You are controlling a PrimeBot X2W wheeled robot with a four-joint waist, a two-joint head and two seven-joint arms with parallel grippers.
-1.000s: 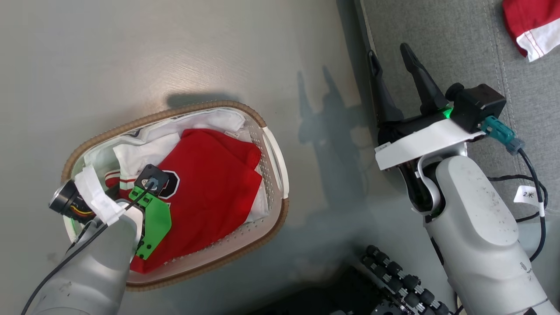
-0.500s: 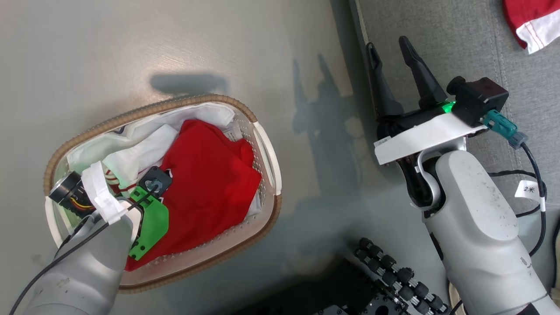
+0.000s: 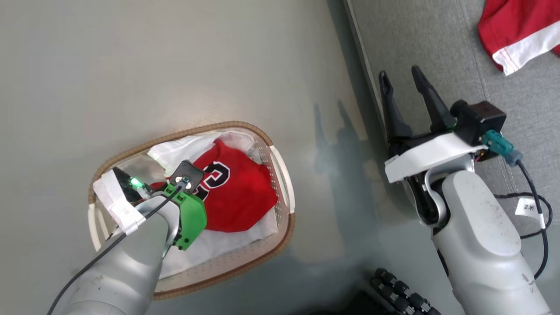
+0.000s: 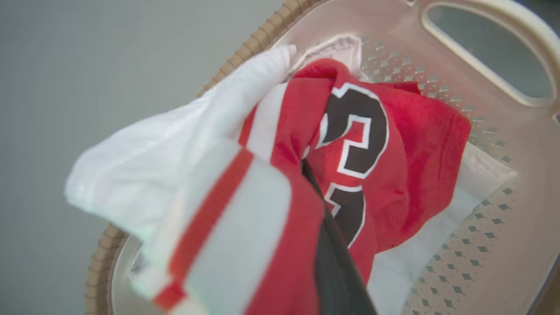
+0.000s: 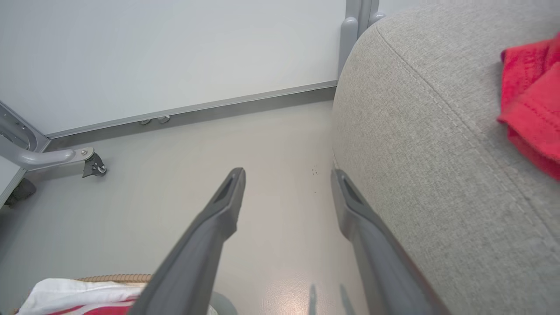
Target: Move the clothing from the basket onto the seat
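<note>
1. Your left fingers (image 4: 332, 245) are clamped on a fold of the soft red jersey with white stripes and a black, white-edged number (image 4: 393, 144). One dark finger shows and the other is buried in cloth. The pinch sits near the striped edge, probably so that the body can hang free below it.
2. The jersey (image 3: 245, 197) is inside the oval white perforated plastic basket with a brown woven rim (image 3: 245, 127), gathered into a peak above the basket's bottom.
3. Loose white cloth lies in the basket under the jersey. White cloth is bunched beside the stripes, and you cannot tell whether it is trim or that loose cloth, so watch that only red cloth rises.
4. Your right fingers (image 3: 426, 94) stand wide apart and empty, off to the basket's right at the edge of the large grey woven-fabric seat (image 3: 437, 43). They seem parked clear of the carry path.
5. Another red garment with white trim (image 3: 512, 30) lies on the seat, well to the basket's right. That leaves the nearer cushion free for this jersey.
</note>
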